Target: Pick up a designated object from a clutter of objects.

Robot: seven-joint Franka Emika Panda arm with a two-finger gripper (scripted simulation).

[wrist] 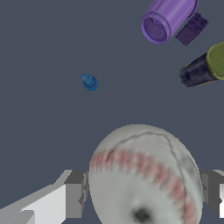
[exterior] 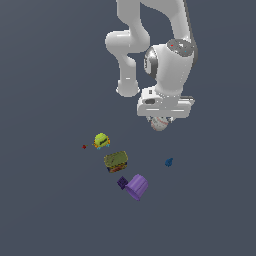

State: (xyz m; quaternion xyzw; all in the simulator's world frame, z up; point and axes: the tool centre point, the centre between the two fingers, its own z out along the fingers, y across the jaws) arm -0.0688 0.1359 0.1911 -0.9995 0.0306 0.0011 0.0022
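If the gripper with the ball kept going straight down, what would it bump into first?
Probably just the bare floor. The gripper holds the baseball, pointing down. The blue piece looks nearest, seemingly off to the side, though depth is hard to judge.

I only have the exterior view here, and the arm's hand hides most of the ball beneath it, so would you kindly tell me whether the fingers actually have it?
Observer: Yes. In the wrist view the round white-grey baseball with red stitching sits between the two fingers, one on either side and close against it.
Operator: Thank you. Which way does the purple cylinder-like cup face?
Observer: It lies on its side, and the wrist view looks at the open mouth of the purple cup.
Operator: Is the dark purple cube touching that cup?
Observer: In the wrist view the dark purple cube sits right beside the cup's body; I cannot tell whether they touch.
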